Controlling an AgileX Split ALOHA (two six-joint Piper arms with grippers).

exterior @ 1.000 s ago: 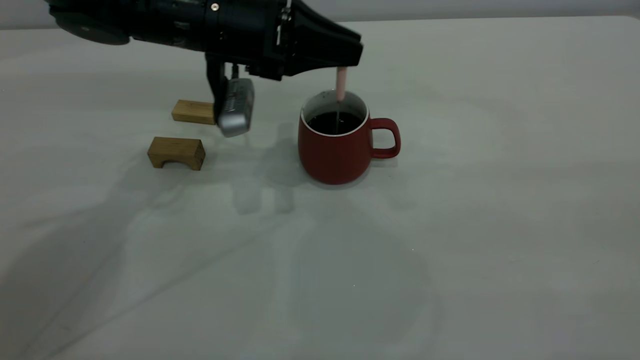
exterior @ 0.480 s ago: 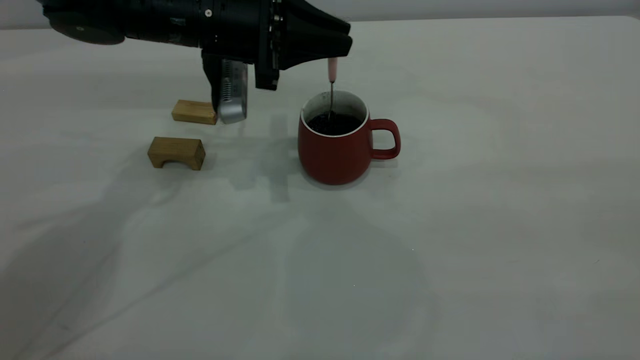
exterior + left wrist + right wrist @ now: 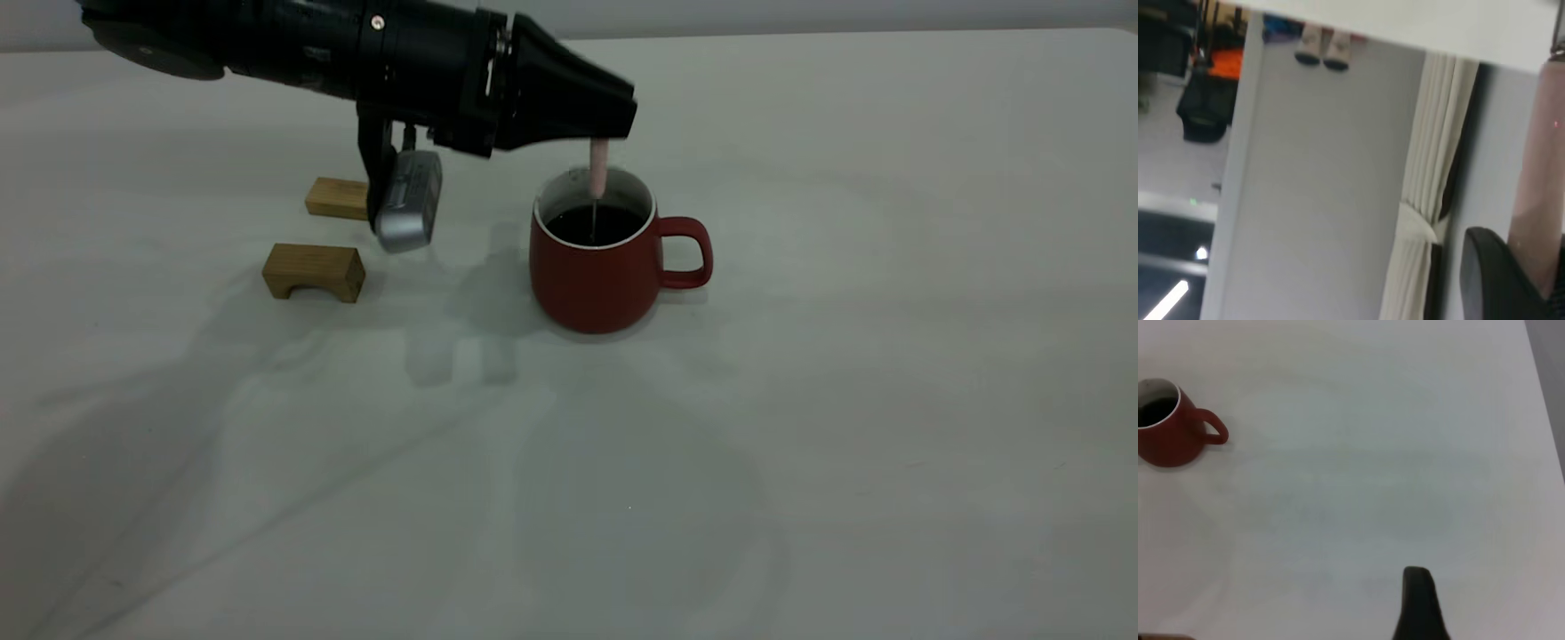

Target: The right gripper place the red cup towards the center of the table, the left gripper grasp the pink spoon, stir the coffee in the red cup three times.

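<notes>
Exterior view: the left end effector [image 3: 607,124] hung just above the red cup [image 3: 597,267], clenched on the top of the pink spoon [image 3: 599,169].
Pink spoon: upright, its pink handle crossing the cup's rim and its thin grey neck reaching down into the coffee [image 3: 594,224]; the bowl could not be seen.
Red cup: stood upright near the middle of the surface [image 3: 800,400], handle toward the right arm's side, dark coffee inside.
Wooden blocks: two lay on the left arm's side of the cup, the arched block [image 3: 314,271] nearer the camera, the flat block [image 3: 338,197] farther back and partly behind the arm's silver box.
Left wrist view: the spoon's pink handle [image 3: 1538,200] ran beside one black finger [image 3: 1498,280].
Right end effector: well apart from the cup, only one dark finger [image 3: 1419,607] showing in the right wrist view; it was released.
</notes>
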